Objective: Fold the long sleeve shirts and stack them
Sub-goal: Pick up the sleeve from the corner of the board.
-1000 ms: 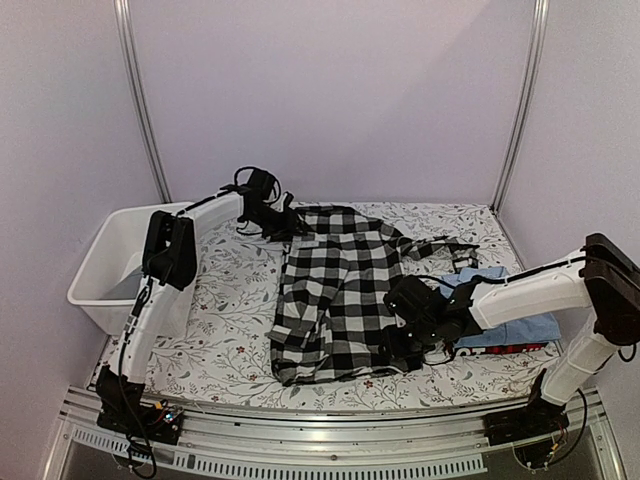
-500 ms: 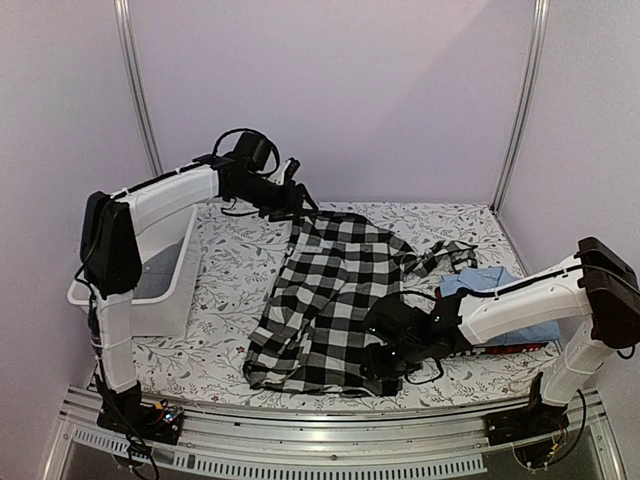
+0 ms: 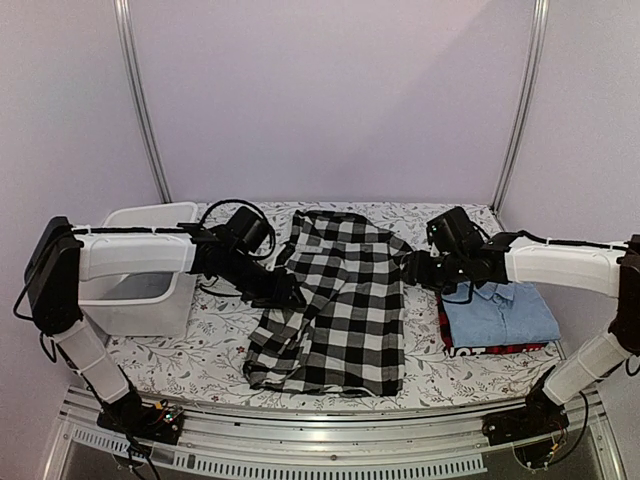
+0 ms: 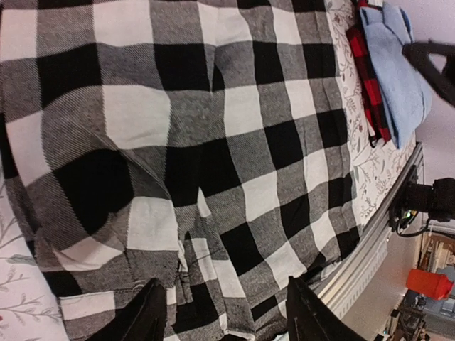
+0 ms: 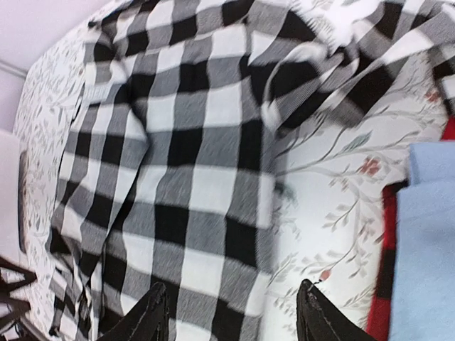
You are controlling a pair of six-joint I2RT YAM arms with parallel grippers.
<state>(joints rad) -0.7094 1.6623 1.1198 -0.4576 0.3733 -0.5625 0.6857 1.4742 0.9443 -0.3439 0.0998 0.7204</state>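
Lying rumpled, the checked shirt [image 3: 340,290] runs lengthwise from near to far.

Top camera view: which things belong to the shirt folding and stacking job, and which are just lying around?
Job: black-and-white checked shirt, spread mid-table; light blue shirt, folded at the right; red-and-black shirt, beneath the blue one.
Lying about: white tub at the left; floral table cover.
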